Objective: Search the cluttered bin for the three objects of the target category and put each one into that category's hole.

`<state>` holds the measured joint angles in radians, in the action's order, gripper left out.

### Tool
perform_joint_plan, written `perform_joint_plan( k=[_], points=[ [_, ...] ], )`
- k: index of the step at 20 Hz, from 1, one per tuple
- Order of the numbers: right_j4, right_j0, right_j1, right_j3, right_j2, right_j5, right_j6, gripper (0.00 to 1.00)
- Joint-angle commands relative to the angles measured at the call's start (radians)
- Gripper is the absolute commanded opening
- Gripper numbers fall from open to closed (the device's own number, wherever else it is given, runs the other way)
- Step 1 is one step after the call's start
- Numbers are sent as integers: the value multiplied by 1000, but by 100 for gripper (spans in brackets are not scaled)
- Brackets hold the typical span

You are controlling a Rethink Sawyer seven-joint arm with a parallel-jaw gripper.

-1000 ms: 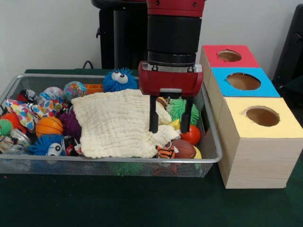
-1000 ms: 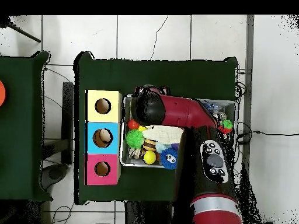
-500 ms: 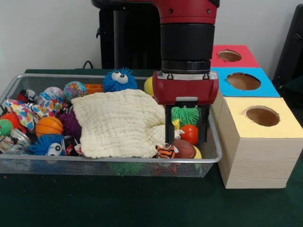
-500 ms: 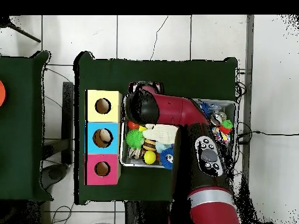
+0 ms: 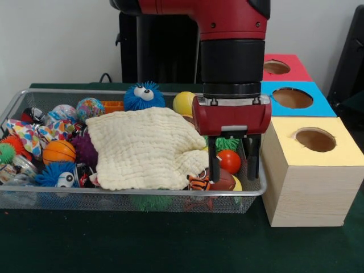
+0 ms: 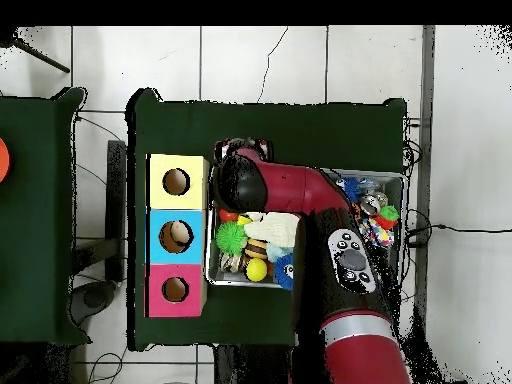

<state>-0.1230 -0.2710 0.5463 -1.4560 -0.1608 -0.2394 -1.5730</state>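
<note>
One open tool (image 5: 232, 177) hovers over one bin (image 5: 34, 196) (beside three boxes).

Wire bin (image 5: 34, 196) of toys on the worktop (image 5: 142, 242), cloth (image 5: 142, 148) draped over the toys mid-bin, three holed boxes (image 5: 310, 170) in a row right of the bin, arm (image 5: 232, 51) above the bin's right end

Red pincer (image 5: 232, 168) with black fingers. Under it sit a red ball (image 5: 230, 161) and a brown football (image 5: 223, 180); beside it, a cream waffle cloth (image 5: 142, 148), a blue fuzzy ball (image 5: 143, 95), and yellow (image 5: 311, 151), blue (image 5: 293, 98) and red (image 5: 278, 67) boxes.
</note>
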Motion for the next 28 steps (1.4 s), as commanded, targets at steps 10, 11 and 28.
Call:
perform_joint_plan(
  k=[10,11,28],
  points=[
    [-40,68,-18,-55,113,-124,-111,100],
    [-41,67,-16,-59,115,-118,-110,100],
    [-43,66,-36,-35,126,-62,-104,100]
  ],
)
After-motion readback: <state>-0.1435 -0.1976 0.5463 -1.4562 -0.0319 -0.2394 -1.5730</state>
